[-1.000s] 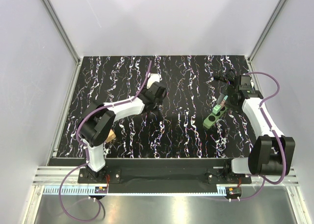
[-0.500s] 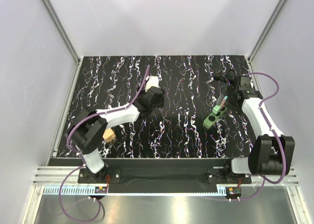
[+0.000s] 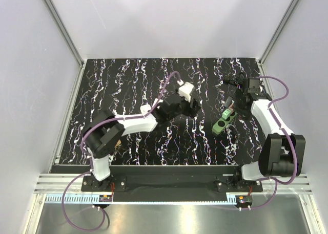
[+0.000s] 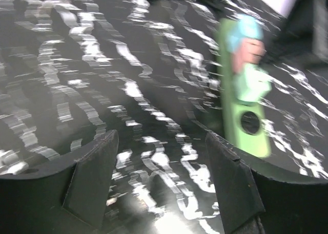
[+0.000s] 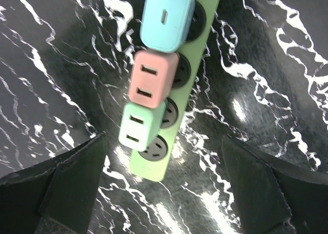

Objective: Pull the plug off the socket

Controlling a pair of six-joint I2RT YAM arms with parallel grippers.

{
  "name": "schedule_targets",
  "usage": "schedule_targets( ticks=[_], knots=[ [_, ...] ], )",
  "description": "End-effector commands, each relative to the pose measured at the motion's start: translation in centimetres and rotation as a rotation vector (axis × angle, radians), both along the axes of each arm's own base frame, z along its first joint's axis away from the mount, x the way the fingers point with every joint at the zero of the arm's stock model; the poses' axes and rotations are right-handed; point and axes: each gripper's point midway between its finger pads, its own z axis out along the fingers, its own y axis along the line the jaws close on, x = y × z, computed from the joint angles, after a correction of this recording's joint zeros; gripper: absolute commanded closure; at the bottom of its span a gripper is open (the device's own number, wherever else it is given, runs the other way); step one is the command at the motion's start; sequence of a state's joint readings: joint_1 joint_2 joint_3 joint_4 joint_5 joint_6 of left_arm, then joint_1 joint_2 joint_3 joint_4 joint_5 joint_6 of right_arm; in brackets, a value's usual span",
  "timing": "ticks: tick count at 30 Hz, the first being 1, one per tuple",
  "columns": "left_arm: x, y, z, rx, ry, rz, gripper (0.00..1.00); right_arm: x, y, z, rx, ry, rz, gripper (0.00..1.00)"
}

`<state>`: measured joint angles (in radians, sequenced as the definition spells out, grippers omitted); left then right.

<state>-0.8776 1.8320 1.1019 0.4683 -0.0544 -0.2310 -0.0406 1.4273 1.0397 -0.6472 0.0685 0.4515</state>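
Green plastic socket strip (image 3: 223,120) lying slantwise at the right of the black marbled tabletop (image 3: 128,80); fitted with a blue plug (image 5: 166,16), a pink plug (image 5: 152,79) and a mint plug (image 5: 141,125) in a row, near-end outlet bare; straddled from above by the right gripper (image 5: 164,139), jaws spread wide, clear of the strip; faced from mid-table by the left gripper (image 4: 161,136), jaws likewise spread, holding nothing.
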Motion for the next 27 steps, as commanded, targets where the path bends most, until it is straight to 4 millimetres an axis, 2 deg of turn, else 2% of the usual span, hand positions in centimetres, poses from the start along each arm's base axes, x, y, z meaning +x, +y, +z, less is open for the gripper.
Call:
schedule_targets(
  ticks=[1,3,4,5,6,7,10,12,14,15,16,17,18,20,21,22,24,27],
  knots=[
    [-2.1,-5.4,4.6,-0.117,-0.117,-0.195,0.27,3.2,-0.3,2.7,0.021,-0.142,-0.05,0.0],
    [-3.0,-6.9,4.0,-0.102,-0.12,-0.228,0.27,3.4,-0.5,2.1,0.048,-0.15,-0.07,0.0],
    [-3.0,-7.4,4.4,-0.099,-0.132,-0.24,0.27,3.5,-0.5,2.0,0.07,-0.166,-0.091,0.0],
    [-3.2,-7.8,4.3,-0.093,-0.136,-0.25,0.27,4.4,-0.5,2.3,0.097,-0.212,-0.095,0.0],
    [-3.9,-8.5,3.8,-0.086,-0.131,-0.279,0.26,4.0,-0.9,1.3,0.109,-0.207,-0.121,0.0],
    [-4.0,-8.9,4.1,-0.085,-0.138,-0.289,0.26,4.6,-1.3,1.5,0.116,-0.243,-0.141,0.01],
    [-4.5,-9.9,3.4,-0.074,-0.132,-0.31,0.23,4.8,-1.8,0.7,0.11,-0.249,-0.155,0.0],
    [-4.4,-10.5,2.4,-0.056,-0.118,-0.313,0.2,5.1,-2.3,0.5,0.095,-0.25,-0.159,0.0],
    [-4.1,-11.3,2.6,-0.049,-0.114,-0.314,0.19,5.4,-2.8,-0.1,0.08,-0.243,-0.162,0.0],
    [-3.9,-11.6,1.8,-0.035,-0.102,-0.308,0.18,5.4,-3.0,-0.2,0.073,-0.242,-0.163,0.0],
    [-3.7,-12.1,2.3,-0.038,-0.105,-0.309,0.18,5.7,-3.5,-0.2,0.068,-0.253,-0.173,0.0],
    [-3.7,-12.4,2.2,-0.038,-0.103,-0.312,0.17,5.8,-3.6,-0.4,0.077,-0.256,-0.175,0.0],
    [-3.6,-12.7,1.3,-0.027,-0.092,-0.311,0.17,5.7,-3.6,-0.6,0.086,-0.256,-0.179,0.0],
    [-3.4,-13.5,1.7,-0.037,-0.088,-0.31,0.17,6.1,-3.6,-0.7,0.101,-0.278,-0.184,0.01],
    [-3.4,-13.9,0.8,-0.029,-0.076,-0.313,0.17,6.1,-3.6,-1.0,0.102,-0.272,-0.185,0.0],
    [-3.2,-14.4,1.2,-0.041,-0.075,-0.312,0.16,6.1,-3.6,-1.5,0.105,-0.26,-0.189,0.0],
    [-3.1,-15.3,0.7,-0.04,-0.06,-0.314,0.17,6.1,-3.6,-2.2,0.11,-0.241,-0.195,0.0],
    [-3.1,-15.9,-1.2,-0.015,-0.035,-0.323,0.18,6.3,-3.0,-2.7,0.141,-0.234,-0.185,0.0]
  ],
)
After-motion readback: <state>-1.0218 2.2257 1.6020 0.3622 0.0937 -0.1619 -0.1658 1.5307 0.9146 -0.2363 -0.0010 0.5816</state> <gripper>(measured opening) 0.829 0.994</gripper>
